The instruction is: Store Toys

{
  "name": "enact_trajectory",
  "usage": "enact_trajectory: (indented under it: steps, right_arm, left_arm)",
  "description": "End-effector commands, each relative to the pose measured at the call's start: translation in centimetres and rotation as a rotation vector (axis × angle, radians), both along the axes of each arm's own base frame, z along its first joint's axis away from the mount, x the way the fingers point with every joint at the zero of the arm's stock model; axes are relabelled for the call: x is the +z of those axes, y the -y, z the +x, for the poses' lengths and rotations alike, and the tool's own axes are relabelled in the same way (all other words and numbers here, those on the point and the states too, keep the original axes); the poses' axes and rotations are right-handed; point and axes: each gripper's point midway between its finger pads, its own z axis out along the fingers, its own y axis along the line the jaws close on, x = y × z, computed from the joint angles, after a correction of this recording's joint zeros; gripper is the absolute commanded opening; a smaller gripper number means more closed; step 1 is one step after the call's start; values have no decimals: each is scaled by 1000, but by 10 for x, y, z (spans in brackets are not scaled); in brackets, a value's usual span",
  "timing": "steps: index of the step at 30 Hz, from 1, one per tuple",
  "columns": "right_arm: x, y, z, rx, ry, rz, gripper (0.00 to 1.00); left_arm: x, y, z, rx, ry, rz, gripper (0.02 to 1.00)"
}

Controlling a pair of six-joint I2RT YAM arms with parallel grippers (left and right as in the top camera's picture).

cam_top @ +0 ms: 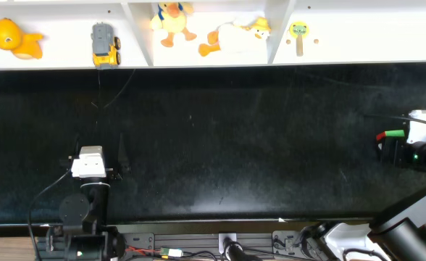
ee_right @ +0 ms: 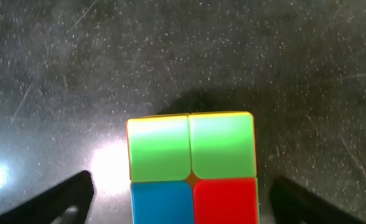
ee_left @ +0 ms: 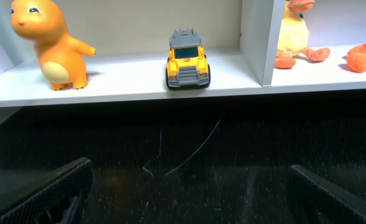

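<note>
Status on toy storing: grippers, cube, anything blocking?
Left gripper open, empty, facing the shelf. Right gripper open, fingers either side of the cube on the table, not touching. Nothing in the way.

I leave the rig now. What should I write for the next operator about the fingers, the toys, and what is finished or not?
Left gripper: fingers open, empty, facing the shelf, left compartment.
Right gripper: fingers open, one on each side of the cube, not touching it; the cube lies on the table, right side.
Done: orange figure and yellow truck in the left compartment, two duck plushes in the middle, rattle in the right.
Left to do: grasp the cube and shelve it.
</note>
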Motion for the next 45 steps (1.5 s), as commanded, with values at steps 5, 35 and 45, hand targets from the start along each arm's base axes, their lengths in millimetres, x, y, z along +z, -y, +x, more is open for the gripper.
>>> enact_trajectory:
  steps: [5, 35, 45]
  right_arm:
    - [-4, 2, -2, -3, -31, -21, 673]
    - [109, -17, 84, 52, 197, -217, 474]
    - [147, -24, 131, 57, 293, -219, 465]
  left_arm:
    - [0, 1, 0, -6, 3, 15, 998]
    - [0, 1, 0, -6, 3, 15, 998]
    - [0, 1, 0, -6, 3, 15, 998]
